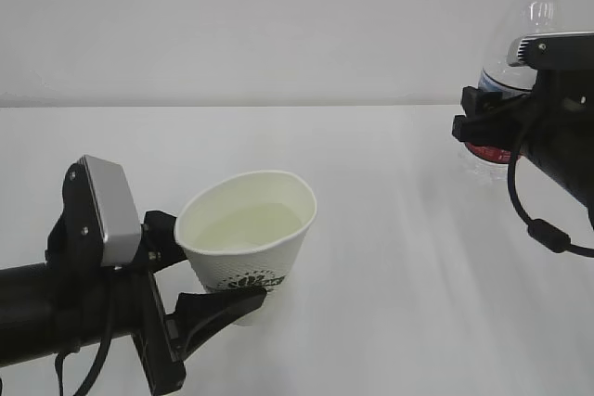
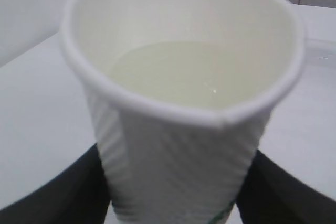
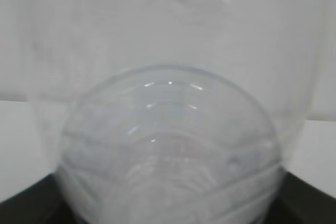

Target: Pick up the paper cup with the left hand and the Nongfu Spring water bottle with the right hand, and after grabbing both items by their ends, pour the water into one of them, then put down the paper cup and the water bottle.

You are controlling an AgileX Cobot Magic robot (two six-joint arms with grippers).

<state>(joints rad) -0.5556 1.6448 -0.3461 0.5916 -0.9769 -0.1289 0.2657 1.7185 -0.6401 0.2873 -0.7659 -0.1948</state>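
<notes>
The white paper cup point(image 1: 249, 246) with its dark green logo sits at lower left, tilted slightly, its rim squeezed out of round. My left gripper point(image 1: 209, 271) is shut on its lower wall. In the left wrist view the cup point(image 2: 184, 145) fills the frame, clear water point(image 2: 194, 72) lies inside it, and a black finger point(image 2: 52, 198) presses each side. The water bottle point(image 1: 536, 16) stands upright at upper right, red neck ring on top. My right gripper point(image 1: 487, 122) is shut on its lower body and hides most of the label. The right wrist view shows the bottle's clear wall point(image 3: 168, 145), very close, with black fingertips at the lower corners and the table and pale wall behind.
A white table point(image 1: 390, 257) stretches between the two arms, with a pale wall behind it. A black cable point(image 1: 534, 220) hangs from the right arm. The left arm's black tube point(image 1: 46, 308) runs along the lower left edge.
</notes>
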